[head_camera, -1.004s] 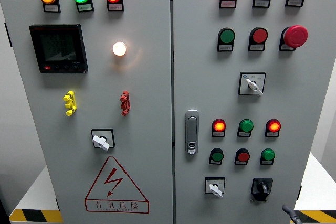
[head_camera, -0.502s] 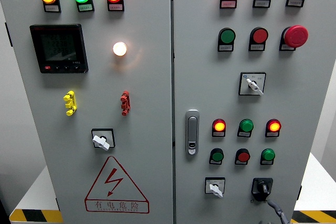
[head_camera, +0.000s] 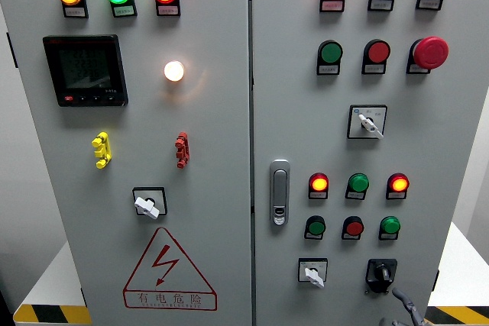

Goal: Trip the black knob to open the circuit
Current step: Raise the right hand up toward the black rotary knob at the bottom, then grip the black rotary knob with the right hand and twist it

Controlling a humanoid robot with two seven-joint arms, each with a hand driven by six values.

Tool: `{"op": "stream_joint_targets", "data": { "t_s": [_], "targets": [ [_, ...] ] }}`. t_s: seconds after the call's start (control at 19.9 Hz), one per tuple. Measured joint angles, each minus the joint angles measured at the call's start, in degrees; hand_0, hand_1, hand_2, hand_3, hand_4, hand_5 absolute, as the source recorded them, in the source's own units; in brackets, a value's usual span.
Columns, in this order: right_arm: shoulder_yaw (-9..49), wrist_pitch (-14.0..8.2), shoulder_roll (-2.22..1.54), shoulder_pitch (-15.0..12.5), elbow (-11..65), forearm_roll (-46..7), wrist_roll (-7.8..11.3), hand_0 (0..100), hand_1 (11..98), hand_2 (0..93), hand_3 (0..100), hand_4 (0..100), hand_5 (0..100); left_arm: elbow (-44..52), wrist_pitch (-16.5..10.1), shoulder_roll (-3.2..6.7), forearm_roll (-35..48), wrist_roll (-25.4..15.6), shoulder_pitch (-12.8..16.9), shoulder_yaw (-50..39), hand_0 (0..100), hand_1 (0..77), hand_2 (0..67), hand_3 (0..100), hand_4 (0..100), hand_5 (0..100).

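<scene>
Reaching up from bottom edge, right hand (head_camera: 403, 309) sits just below black knob (head_camera: 381, 273). Not touching. Fingers' state: can't tell.

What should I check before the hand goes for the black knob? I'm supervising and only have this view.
1. Black knob in plain sight, nothing covering it: ok.
2. Right hand near the knob: ok, its fingertips show just below and right of it, at the bottom edge.
3. Fingers touching the knob: not ok, a gap remains.
4. Grip shape ready: cannot tell, most of the hand is out of frame.
5. White switch to the knob's left free of the hand: ok.
6. Left hand out of the way: ok, not in view.
</scene>
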Motion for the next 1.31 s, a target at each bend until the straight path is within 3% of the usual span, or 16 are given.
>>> {"op": "stream_joint_targets", "data": {
  "t_s": [0.35, 0.95, 1.15, 1.31],
  "targets": [
    [0.0, 0.0, 0.15, 3.5, -3.4, 0.3, 0.07, 83, 57.1, 2.4, 86, 88, 100, 0.0, 0.0, -0.06, 0.0, 0.0, 0.0, 0.0, 0, 3.6, 12.7, 21, 7, 2],
    [-0.7, -0.1, 0.43, 3.6, -3.7, 0.2, 0.09, 84, 56.2, 2.7, 86, 88, 100, 0.0, 0.0, -0.09, 0.0, 0.0, 0.0, 0.0, 0, 3.5, 12.7, 21, 7, 2],
    [-1.1, -0.1, 1.1, 3.6, -3.7, 0.2, 0.09, 84, 55.8, 3.0, 86, 88, 100, 0.0, 0.0, -0.09, 0.0, 0.0, 0.0, 0.0, 0, 3.6, 12.7, 21, 7, 2],
    [-1.4, -0.1, 1.26, 3.6, -3.6, 0.2, 0.09, 84, 55.7, 3.1, 86, 88, 100, -0.1, 0.0, -0.08, 0.0, 0.0, 0.0, 0.0, 0, 3.6, 12.7, 21, 7, 2]
  ]
}}
